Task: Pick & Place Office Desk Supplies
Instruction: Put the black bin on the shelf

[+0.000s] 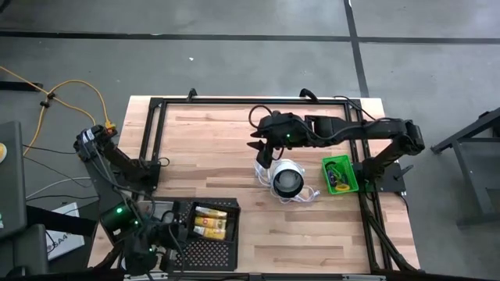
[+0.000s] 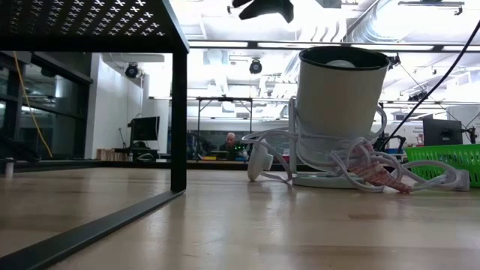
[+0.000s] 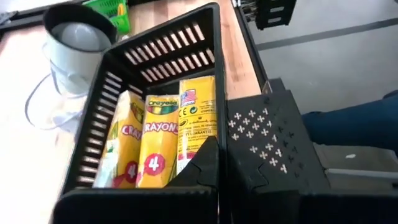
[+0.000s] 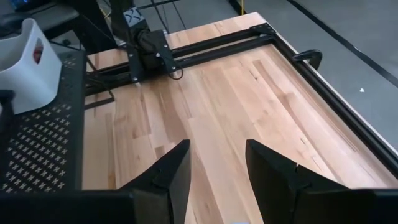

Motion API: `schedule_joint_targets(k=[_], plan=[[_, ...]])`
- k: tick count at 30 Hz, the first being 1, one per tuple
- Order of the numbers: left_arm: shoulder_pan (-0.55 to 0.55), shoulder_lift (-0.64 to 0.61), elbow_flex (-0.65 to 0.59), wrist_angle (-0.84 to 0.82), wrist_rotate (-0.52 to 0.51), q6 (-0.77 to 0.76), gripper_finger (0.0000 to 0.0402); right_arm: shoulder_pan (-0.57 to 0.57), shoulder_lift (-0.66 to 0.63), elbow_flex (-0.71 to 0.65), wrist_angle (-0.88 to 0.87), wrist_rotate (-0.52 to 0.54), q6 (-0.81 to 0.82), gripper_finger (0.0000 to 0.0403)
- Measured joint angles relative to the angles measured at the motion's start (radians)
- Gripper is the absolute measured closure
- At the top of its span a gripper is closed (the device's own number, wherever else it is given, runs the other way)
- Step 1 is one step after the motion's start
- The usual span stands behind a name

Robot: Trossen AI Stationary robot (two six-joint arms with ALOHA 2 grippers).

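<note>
Three yellow-and-white crayon packs (image 3: 155, 143) lie flat, side by side, in the black slotted tray (image 3: 118, 68), seen in the high view as packs (image 1: 211, 222) in the tray (image 1: 205, 251). My left gripper (image 1: 160, 234) is at that tray's left side, at the table's near edge. My right gripper (image 4: 217, 155) is open and hovers over bare wood at mid-table (image 1: 262, 150), just beyond the round white-and-black object (image 1: 286, 179). Small yellow and teal items (image 1: 337, 176) lie in the green tray (image 1: 351, 181).
The white-and-black object (image 2: 341, 105) stands upright with its white cord (image 2: 360, 169) looped around its base. A black metal frame (image 1: 156, 133) runs around the tabletop. A perforated black panel (image 3: 267, 143) adjoins the black tray. Bare wood lies between the frame's left bar and the right gripper.
</note>
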Motion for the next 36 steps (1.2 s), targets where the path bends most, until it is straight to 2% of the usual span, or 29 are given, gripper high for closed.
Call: schedule_joint_targets(k=[13,22,36], plan=[[-0.033,0.043,0.000,-0.069,-0.036,-0.066,0.0401,0.001,0.010,-0.002,0.001,-0.001,0.000,0.0262],[0.020,0.051,0.000,-0.164,-0.044,-0.101,0.0401,0.002,0.010,-0.013,0.007,-0.003,0.023,0.0262],[0.050,0.091,-0.001,-0.179,-0.009,-0.126,0.0401,0.002,0.010,-0.013,0.003,-0.005,0.023,0.0262]])
